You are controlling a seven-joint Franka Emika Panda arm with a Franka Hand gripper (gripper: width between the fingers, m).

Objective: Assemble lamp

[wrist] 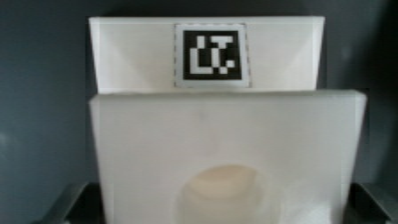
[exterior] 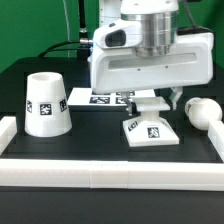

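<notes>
The flat square lamp base (exterior: pixel 150 127) lies on the black table at the middle, with a tag on its front. My gripper (exterior: pixel 153 99) is down over its rear part. In the wrist view the base (wrist: pixel 210 110) fills the picture, with its tag beyond and its round socket near the fingers. The dark fingertips (wrist: pixel 68 206) press against its two sides, so the gripper (wrist: pixel 222 205) is shut on it. The tapered shade (exterior: pixel 45 105) stands at the exterior view's left. The round-headed bulb (exterior: pixel 203 111) lies at the exterior view's right.
The marker board (exterior: pixel 108 98) lies flat behind the base. White rail blocks run along the front edge (exterior: pixel 110 176) and up both sides of the table. A green wall stands behind.
</notes>
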